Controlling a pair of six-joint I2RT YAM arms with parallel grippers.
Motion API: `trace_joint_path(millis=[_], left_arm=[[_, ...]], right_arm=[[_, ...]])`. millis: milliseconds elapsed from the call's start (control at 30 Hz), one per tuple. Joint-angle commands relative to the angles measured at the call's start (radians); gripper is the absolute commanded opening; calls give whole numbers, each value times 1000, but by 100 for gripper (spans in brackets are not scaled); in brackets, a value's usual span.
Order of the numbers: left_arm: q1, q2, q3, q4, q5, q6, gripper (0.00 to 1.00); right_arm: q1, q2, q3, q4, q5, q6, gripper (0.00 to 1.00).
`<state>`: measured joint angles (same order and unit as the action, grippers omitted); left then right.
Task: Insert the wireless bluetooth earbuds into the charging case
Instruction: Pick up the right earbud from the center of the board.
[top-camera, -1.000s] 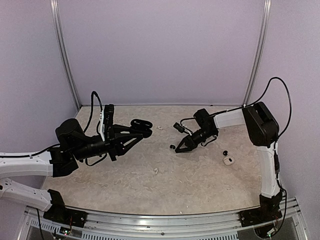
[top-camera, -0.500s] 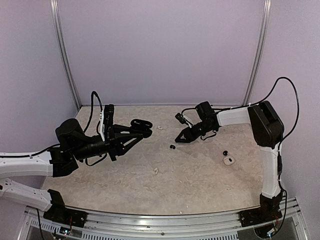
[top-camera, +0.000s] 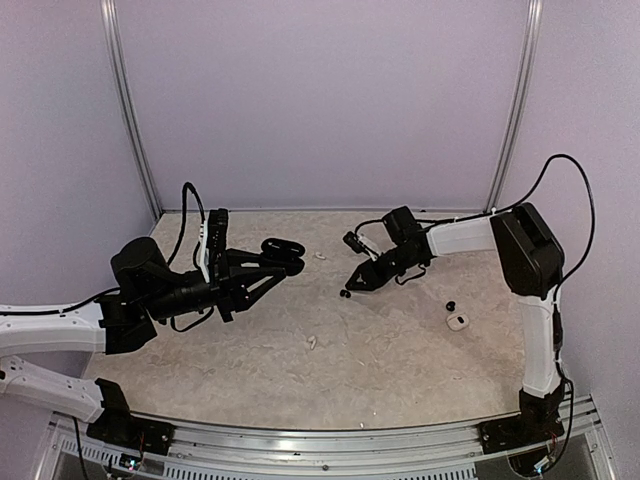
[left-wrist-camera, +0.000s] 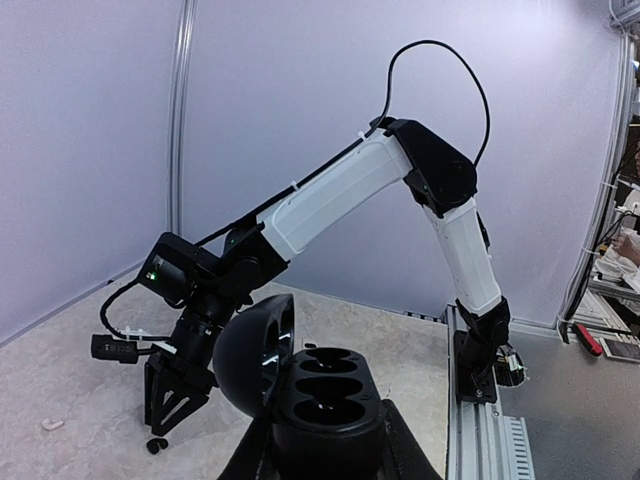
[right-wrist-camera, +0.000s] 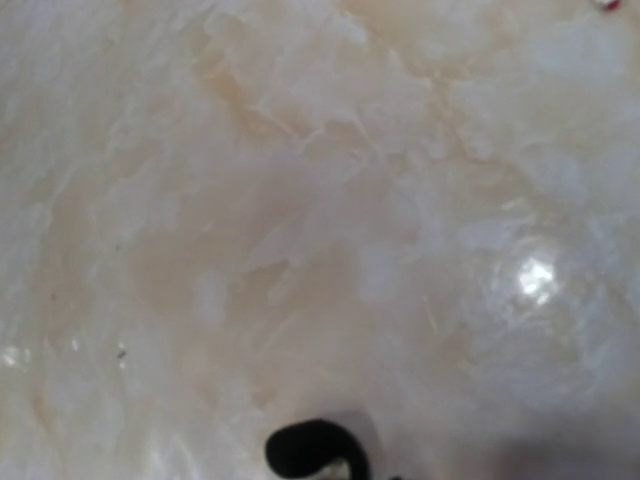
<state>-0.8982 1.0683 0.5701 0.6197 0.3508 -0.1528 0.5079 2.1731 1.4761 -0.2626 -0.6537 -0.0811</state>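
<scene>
Now right tool (top-camera: 352, 285) nearer black earbud (top-camera: 344, 294), charging case (left-wrist-camera: 322, 400) unmoved

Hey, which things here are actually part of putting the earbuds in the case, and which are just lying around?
Part of the job:
open black case
black bud mid-table
black bud on the right

Lying about:
white bud at the back
white bud near the front
small white block, possibly a second case
red thing off to the side

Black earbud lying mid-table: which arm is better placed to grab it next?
Right. The right gripper hangs close by the black earbud, tips pointing down toward it. The left gripper is shut on the open charging case, so it is busy.
</scene>
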Motion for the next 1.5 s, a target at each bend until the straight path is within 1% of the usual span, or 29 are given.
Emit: trace_joint_path(millis=[0, 233, 500, 667, 933, 1233, 1467], left_arm=[[4, -5, -1, 18, 3, 13, 0], [4, -7, -6, 21, 5, 14, 0], [4, -14, -13, 19, 3, 19, 0], [4, -14, -13, 18, 4, 19, 0], [4, -14, -18, 21, 7, 19, 0], [4, -14, -19, 21, 7, 22, 0], [4, -12, -22, 20, 5, 23, 0]], right_arm=[[25, 37, 13, -9, 59, -23, 30], [52, 44, 13, -1, 98, -24, 26], [60, 47, 15, -19, 99, -38, 25], [66, 30, 11, -23, 71, -51, 21], [76, -16, -11, -27, 9, -71, 17], [78, -16, -8, -44, -1, -80, 9], [78, -89, -50, -18, -7, -81, 6]])
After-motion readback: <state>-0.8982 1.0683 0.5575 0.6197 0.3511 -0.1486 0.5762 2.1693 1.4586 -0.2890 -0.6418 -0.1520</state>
